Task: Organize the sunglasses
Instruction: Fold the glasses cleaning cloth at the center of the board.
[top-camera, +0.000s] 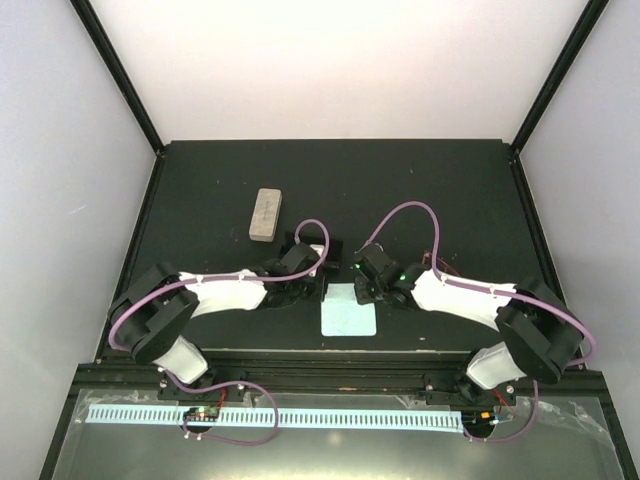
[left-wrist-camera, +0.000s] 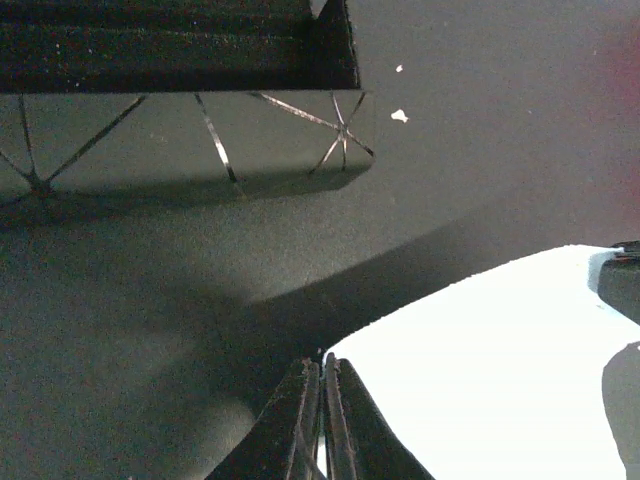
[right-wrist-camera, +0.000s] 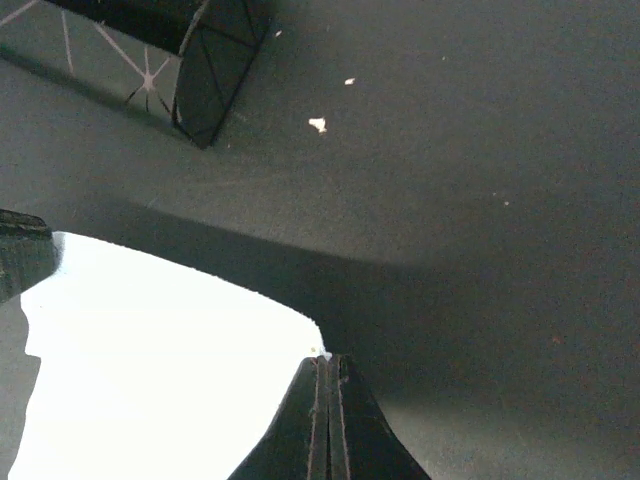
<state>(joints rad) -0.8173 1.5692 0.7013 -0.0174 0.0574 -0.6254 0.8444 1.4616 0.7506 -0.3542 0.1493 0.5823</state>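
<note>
Both arms sit low and reach inward. The left arm comes in from 7 o'clock pointing toward 3, and the right arm comes from 5 o'clock pointing toward 9. The left gripper and right gripper nearly meet mid-table, fingers pressed together on both.

Black table between pale, evenly lit walls
</note>
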